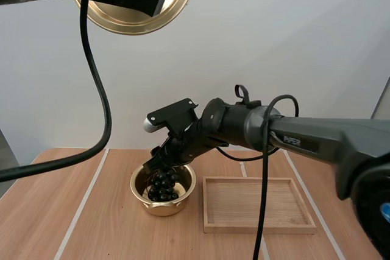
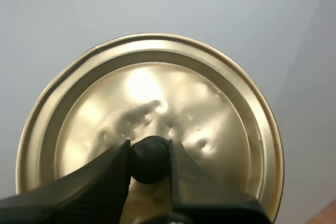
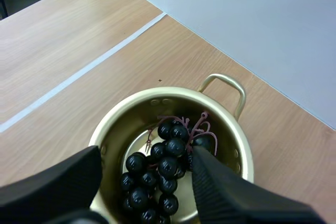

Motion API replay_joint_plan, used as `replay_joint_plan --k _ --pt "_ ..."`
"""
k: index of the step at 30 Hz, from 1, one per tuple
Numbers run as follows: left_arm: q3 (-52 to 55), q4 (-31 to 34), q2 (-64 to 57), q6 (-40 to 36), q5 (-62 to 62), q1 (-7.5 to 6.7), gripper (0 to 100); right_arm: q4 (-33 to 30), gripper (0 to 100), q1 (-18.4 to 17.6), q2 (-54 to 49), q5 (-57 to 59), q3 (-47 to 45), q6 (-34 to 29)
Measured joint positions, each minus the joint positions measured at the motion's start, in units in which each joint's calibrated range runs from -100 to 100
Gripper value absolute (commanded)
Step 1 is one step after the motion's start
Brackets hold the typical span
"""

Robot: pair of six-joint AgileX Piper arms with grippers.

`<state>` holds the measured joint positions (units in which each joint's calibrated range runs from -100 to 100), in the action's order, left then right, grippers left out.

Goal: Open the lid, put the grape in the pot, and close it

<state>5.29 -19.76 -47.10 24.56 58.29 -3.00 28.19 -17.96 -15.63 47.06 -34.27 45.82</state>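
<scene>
Wooden table [image 1: 91, 211] bore the pot [image 1: 161, 207] with grapes [image 1: 163, 186] inside, tray [image 1: 259, 228] at its 3 o'clock; the right gripper [image 1: 166, 161] hung just over them, the lid [image 1: 122, 19] high at 11 o'clock. Left wrist: the left gripper [image 2: 148, 150] pinched the lid's knob [image 2: 149, 166]. Right wrist: fingers [image 3: 226, 192] spread wide, holding nothing. Placing looked done; next, I'd judge, that arm must clear before the lid descends.

High camera: back and above, looking forward and down over table [image 1: 91, 211], far off. Left wrist camera: tight on lid [image 2: 210, 108], facing wall [image 2: 52, 14]. Right wrist camera: close above pot [image 3: 131, 111], looking down. High view shares both.
</scene>
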Motion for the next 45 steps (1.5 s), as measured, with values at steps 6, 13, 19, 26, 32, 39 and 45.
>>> replay_joint_plan --k 6,13,19,26,32,39,45 --pt "0.00 0.00 0.00 0.00 0.34 0.00 0 -7.60 0 0.00 -6.64 6.81 0.00 -4.66" --pt "0.00 5.77 0.13 0.00 2.94 0.00 0 -12.16 0 1.32 -16.15 9.34 -9.24 -6.81" --pt "-0.11 7.55 3.70 0.00 5.43 0.00 0 -12.65 0 5.12 -24.67 10.92 -15.80 -6.93" --pt "-0.27 7.66 11.82 0.00 11.40 0.00 0 -12.75 0 8.38 -36.10 19.02 -18.46 -7.30" --pt "-0.27 7.78 21.87 0.00 18.90 0.00 0 -12.94 0 10.29 -45.51 25.34 -18.81 -8.71" --pt "-0.27 7.78 30.76 0.00 25.10 0.00 0 -13.21 0 12.76 -54.12 33.72 -19.06 -10.02" --pt "-0.27 7.66 38.06 0.58 29.85 0.00 0 -13.21 0 14.25 -56.49 35.79 -19.36 -10.73"
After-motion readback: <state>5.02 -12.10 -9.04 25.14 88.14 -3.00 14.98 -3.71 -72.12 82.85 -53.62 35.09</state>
